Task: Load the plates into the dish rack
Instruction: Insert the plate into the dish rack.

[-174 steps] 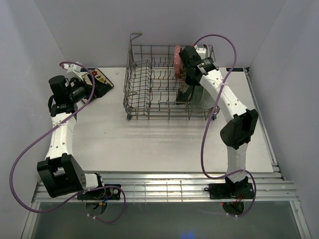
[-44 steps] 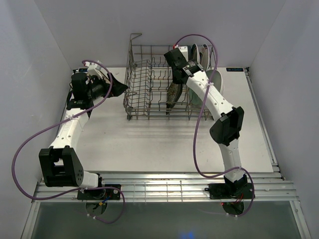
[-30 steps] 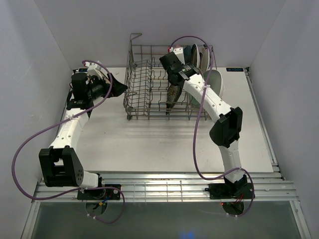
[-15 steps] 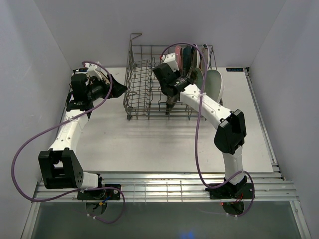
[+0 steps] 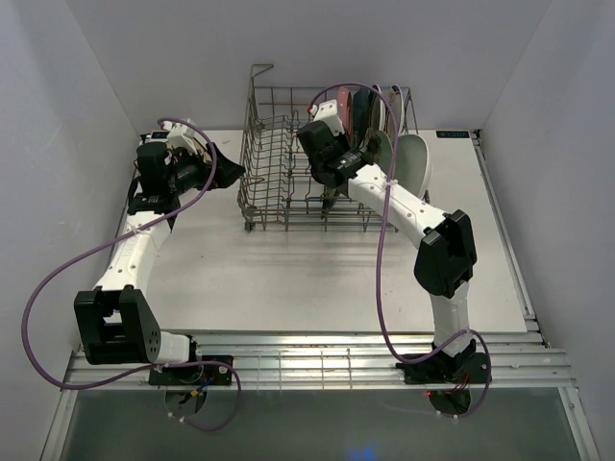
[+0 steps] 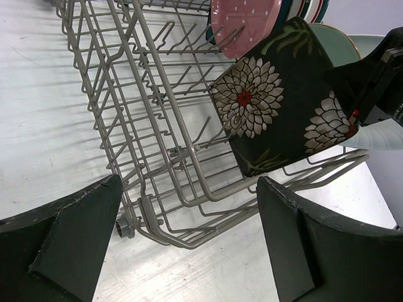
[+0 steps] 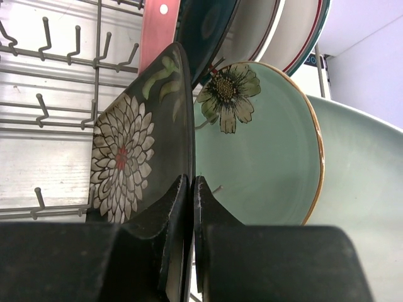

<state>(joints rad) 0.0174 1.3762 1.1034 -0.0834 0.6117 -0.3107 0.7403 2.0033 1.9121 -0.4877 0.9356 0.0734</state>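
The grey wire dish rack (image 5: 252, 163) stands at the back of the table. In its right end stand several plates on edge: pink dotted (image 5: 343, 104), dark teal (image 5: 360, 106), a red-and-teal-rimmed round one (image 5: 380, 106) and a mint round one (image 5: 382, 149). A pale oval plate (image 5: 415, 163) leans at the far right. My right gripper (image 7: 192, 182) is shut on the rim of the dark floral square plate (image 7: 132, 157), which stands tilted among the tines beside the mint plate (image 7: 258, 151). My left gripper (image 6: 189, 239) hangs open and empty just left of the rack (image 6: 157, 126).
The rack's tall wire sides and upright tines surround the right gripper. Its left half holds no plates. A purple cable loops over each arm. The white side walls stand close to the table on the left and right.
Over the last second the right gripper has come down and toward the near side with the dark floral plate, which now sits lower among the tines. The left arm has hardly moved.
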